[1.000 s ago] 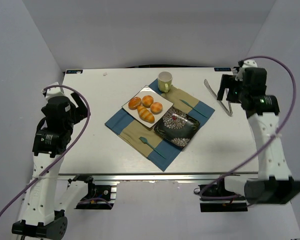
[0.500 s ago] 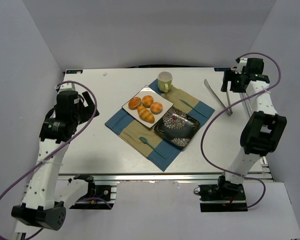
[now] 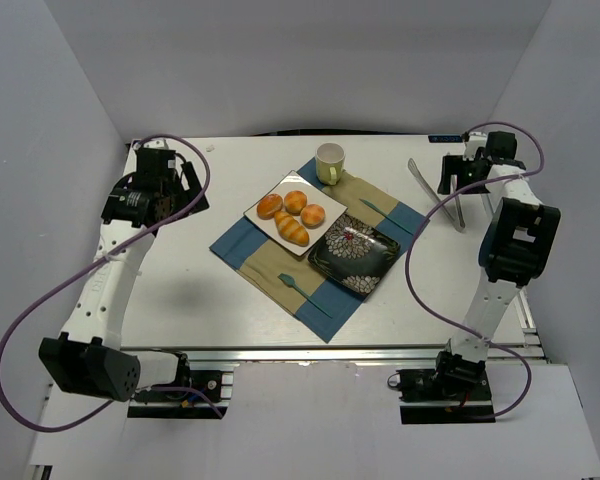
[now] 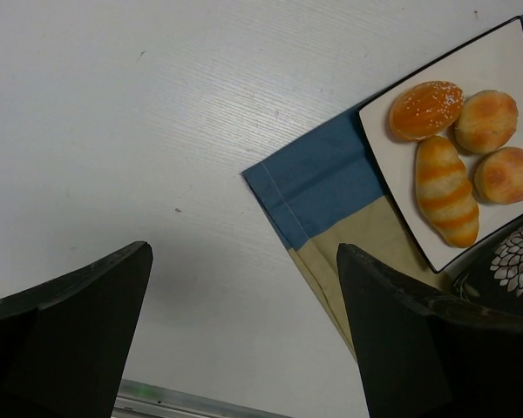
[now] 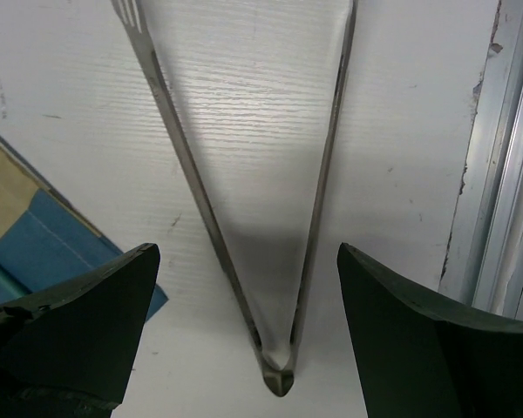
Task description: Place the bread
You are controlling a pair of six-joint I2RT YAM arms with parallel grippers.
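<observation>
The bread (image 4: 426, 109), the glossy orange bun, lies on the white square plate (image 4: 506, 52), at the corner nearest your left arm. Your left fingers (image 4: 78, 331) are spread wide, and the left gripper (image 4: 244, 248) hangs over bare table (image 3: 180, 270), well apart from the bread and off the left corner of the blue and tan placemat (image 4: 322, 183).

On the plate the bread sits just beside 2 paler round buns (image 4: 486, 120) and the striped long roll (image 4: 444, 192).

Your right fingers (image 5: 70, 331) are spread wide too. The right gripper (image 5: 246, 251) is above the metal tongs (image 5: 318, 200), which lie open on the table at its far right. In the wrist view their joined end falls between the fingers, and both tong arms stay apart from the fingers.

Outward, a dark patterned plate (image 3: 355, 250) sits on the placemat just beside the white one. A pale cup (image 3: 330, 162) stands at the placemat's far corner. 2 teal utensils (image 3: 305, 293) lie on the placemat.
</observation>
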